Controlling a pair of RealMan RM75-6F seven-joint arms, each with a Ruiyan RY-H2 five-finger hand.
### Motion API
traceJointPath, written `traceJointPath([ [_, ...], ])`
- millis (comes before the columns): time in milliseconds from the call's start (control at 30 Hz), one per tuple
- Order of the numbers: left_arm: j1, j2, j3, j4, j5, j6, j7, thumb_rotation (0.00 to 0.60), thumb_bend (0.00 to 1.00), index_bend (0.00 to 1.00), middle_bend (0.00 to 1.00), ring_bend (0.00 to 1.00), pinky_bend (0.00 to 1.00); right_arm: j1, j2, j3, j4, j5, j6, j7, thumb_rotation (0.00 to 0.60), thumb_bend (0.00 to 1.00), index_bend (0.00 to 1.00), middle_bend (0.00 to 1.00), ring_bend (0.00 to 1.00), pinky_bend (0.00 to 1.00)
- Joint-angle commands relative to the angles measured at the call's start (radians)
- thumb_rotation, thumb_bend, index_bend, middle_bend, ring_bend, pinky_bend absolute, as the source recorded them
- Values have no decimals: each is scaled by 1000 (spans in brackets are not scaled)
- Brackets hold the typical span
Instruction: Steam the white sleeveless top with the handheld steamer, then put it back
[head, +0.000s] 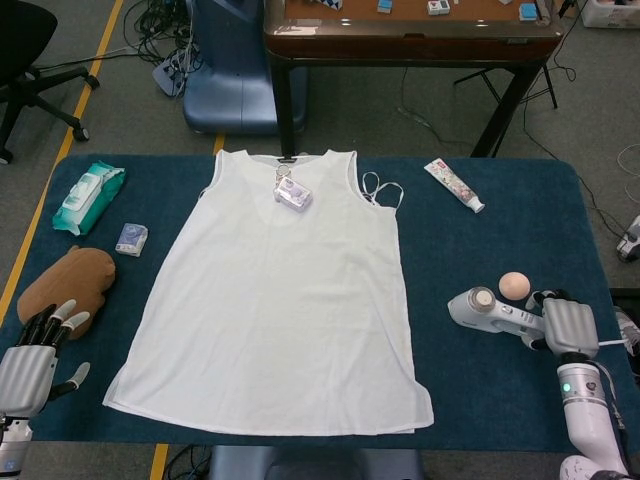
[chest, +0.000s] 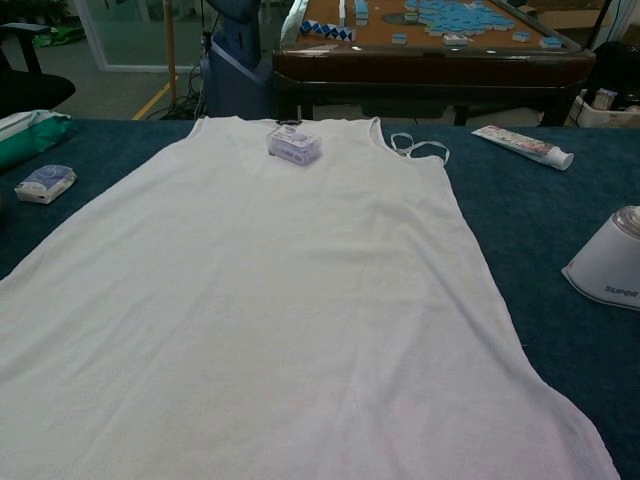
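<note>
Your right hand (head: 568, 327) grips the handheld steamer (head: 493, 310) low beside the white sleeveless top (head: 280, 300), which lies flat on the counter (head: 480, 390); your left hand (head: 30, 365) hangs open. Steaming looks unstarted.
</note>
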Motion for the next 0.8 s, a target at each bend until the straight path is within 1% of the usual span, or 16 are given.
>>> traceJointPath([
  [33,-1,-2,1,2,0,-3,-1,600,238,191,96,46,78,11,-12,4,15,14,-12,-7,600,70,417,356,215,364],
  [233,0,-3,1,5,-3,-4,-3,600,238,191,96,46,78,36,-38,7,38,36,-32,-40,600,107,423,359,219,364],
  [467,6,-2,2,8,-6,4,-8,600,237,204,96,46,78,46,-54,-1,38,42,-32,-60,600,250,461,396,260,389],
  [800,4,-11,4,25,-7,-6,-23,600,238,209,97,46,78,37,-72,-17,46,52,-27,-59,600,282,471,411,287,413],
])
